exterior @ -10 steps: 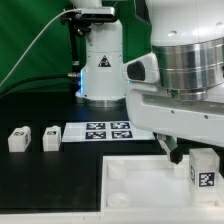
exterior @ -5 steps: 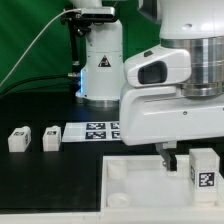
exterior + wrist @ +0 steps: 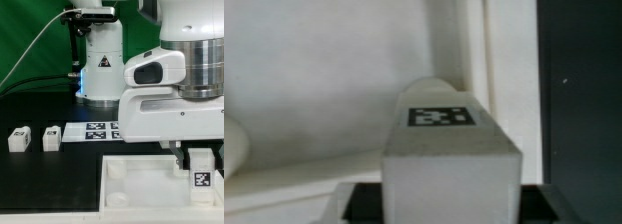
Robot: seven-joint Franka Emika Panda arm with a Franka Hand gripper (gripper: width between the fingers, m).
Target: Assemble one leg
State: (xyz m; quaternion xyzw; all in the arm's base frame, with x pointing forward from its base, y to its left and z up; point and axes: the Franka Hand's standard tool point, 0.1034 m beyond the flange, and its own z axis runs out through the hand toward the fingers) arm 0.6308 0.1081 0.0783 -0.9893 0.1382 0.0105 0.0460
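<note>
On the white tray [image 3: 150,186], upright leg [image 3: 203,172] between the jaws, their grip on it unclear.

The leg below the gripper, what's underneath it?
The leg stands upright on the big white tray piece, near its edge. Its own body covers the spot beneath, so any socket there cannot be seen.

Gripper [image 3: 200,154] turned in place (now over leg [image 3: 203,178]).
</note>
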